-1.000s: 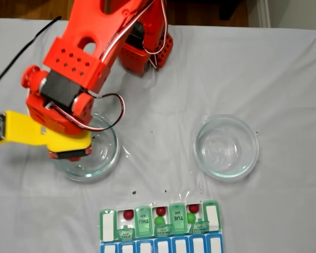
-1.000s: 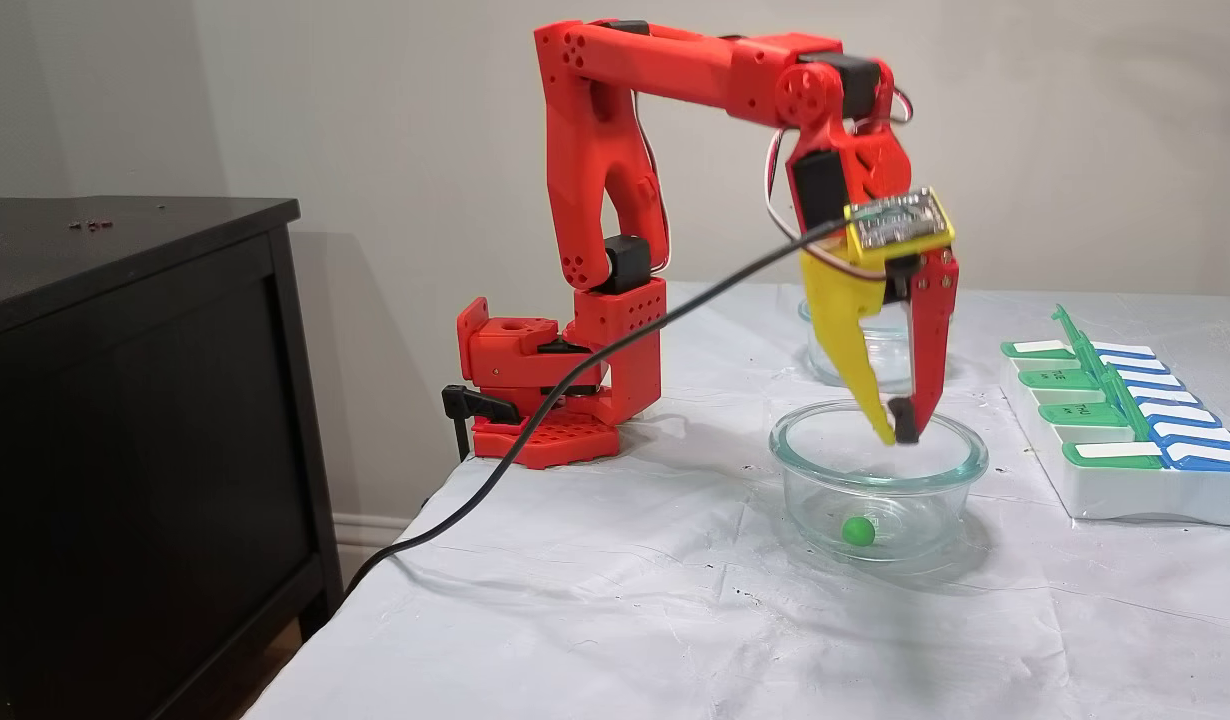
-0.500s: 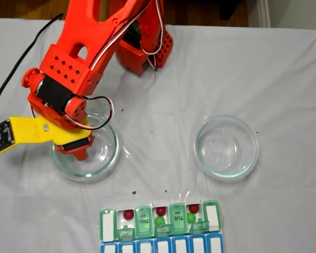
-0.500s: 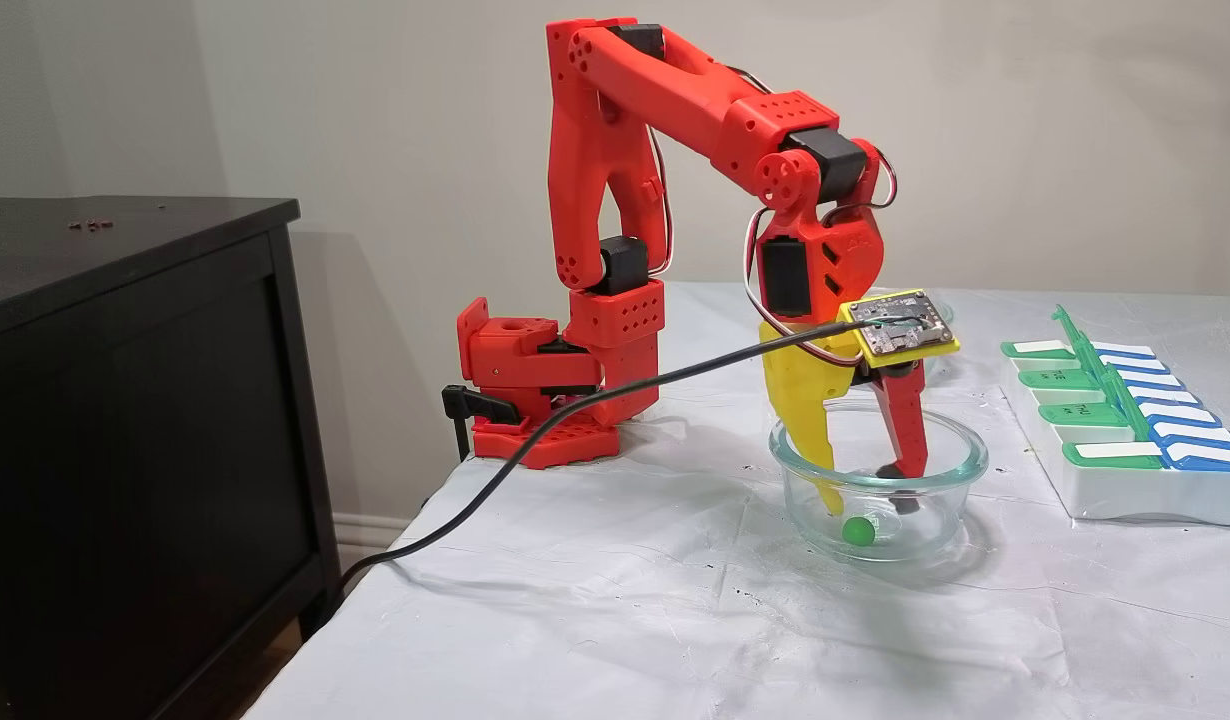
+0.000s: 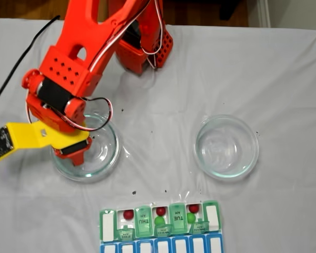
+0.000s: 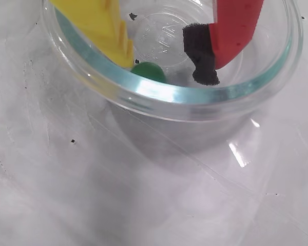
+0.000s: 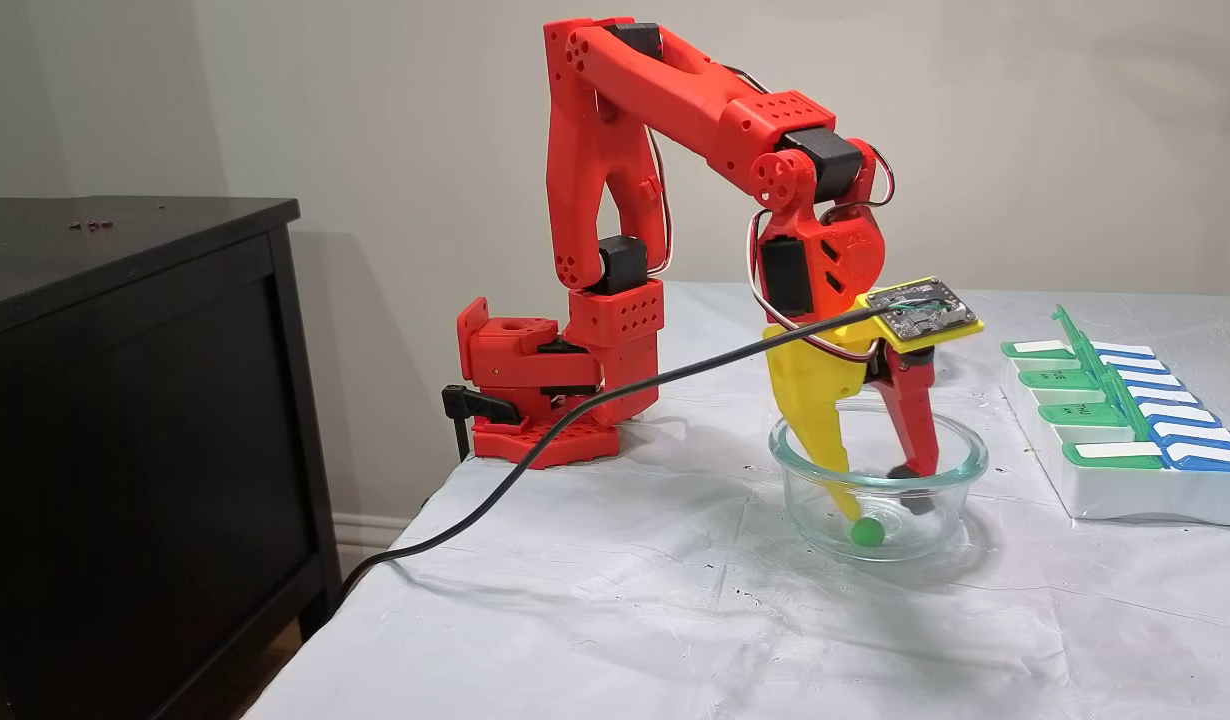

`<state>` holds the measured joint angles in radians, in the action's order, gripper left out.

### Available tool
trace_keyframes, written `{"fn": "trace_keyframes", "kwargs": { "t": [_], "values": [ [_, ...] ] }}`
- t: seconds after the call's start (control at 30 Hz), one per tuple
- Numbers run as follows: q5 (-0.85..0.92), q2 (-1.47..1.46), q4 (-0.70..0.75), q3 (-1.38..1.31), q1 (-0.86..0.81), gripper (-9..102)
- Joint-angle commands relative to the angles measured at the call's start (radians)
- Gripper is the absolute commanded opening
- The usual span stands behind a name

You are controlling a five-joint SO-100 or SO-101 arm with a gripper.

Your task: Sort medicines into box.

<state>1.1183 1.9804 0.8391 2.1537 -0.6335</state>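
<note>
Resting: 1 smooth green ball point(image 6: 150, 71)

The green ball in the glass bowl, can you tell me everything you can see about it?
The green ball is small, round, smooth and bright green. It sits on the bottom of a round clear glass bowl on the white-covered table. The open gripper reaches down into the bowl around it. In the wrist view, the ball lies right at the tip of the yellow finger, seemingly touching it, while the red finger's black pad stands apart. The bowl's rim hides the ball's lower part there.
</note>
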Motion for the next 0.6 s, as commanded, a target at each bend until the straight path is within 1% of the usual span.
{"fn": "trace_keyframes", "kwargs": {
  "t": [0.0,0.4,0.5,0.57],
  "values": [
    [0.028,-0.006,-0.038,-0.061,0.002,19],
    [0.058,-0.058,-0.101,-0.066,0.032,17],
    [0.066,-0.06,-0.115,-0.063,0.037,15],
    [0.075,-0.064,-0.115,-0.058,0.043,11]
  ]
}}
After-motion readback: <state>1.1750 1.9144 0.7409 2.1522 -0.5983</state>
